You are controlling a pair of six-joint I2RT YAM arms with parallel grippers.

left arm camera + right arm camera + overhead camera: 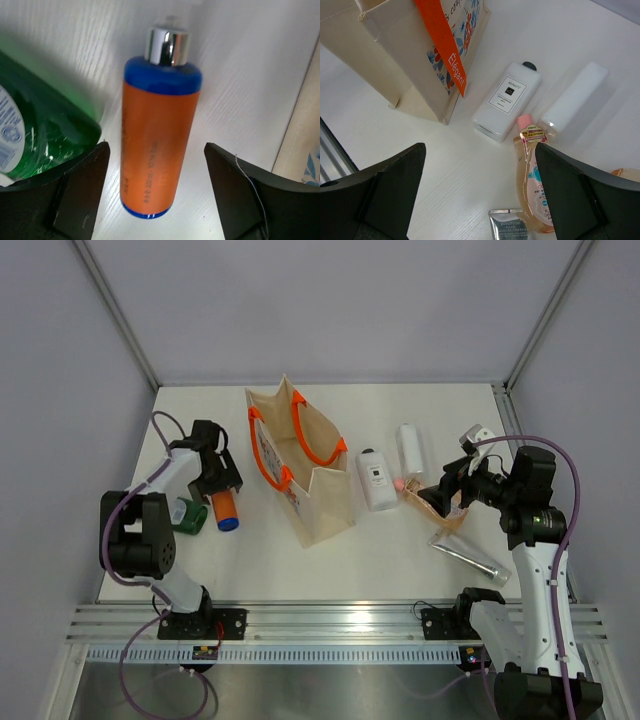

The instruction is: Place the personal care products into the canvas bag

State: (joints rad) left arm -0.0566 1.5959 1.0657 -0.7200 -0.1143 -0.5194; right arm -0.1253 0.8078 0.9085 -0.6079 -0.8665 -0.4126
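Note:
The canvas bag [300, 465] stands open at mid-table, orange handles up. An orange bottle with a silver cap [225, 508] lies left of it, beside a large green bottle [186, 515]. My left gripper [215, 480] is open just above the orange bottle [157, 145], a finger on each side, not touching. Right of the bag lie a white flat bottle [376, 480], a white cylinder [411, 448], a pink-capped bottle [535, 175] and a silver tube [470, 556]. My right gripper [440, 495] hovers open and empty over them [480, 200].
The bag's printed side and an orange handle [445, 45] fill the upper left of the right wrist view. The bag's edge [305, 145] is close to the right of my left fingers. Grey walls and a metal frame surround the table; a rail [330, 620] runs along the near edge.

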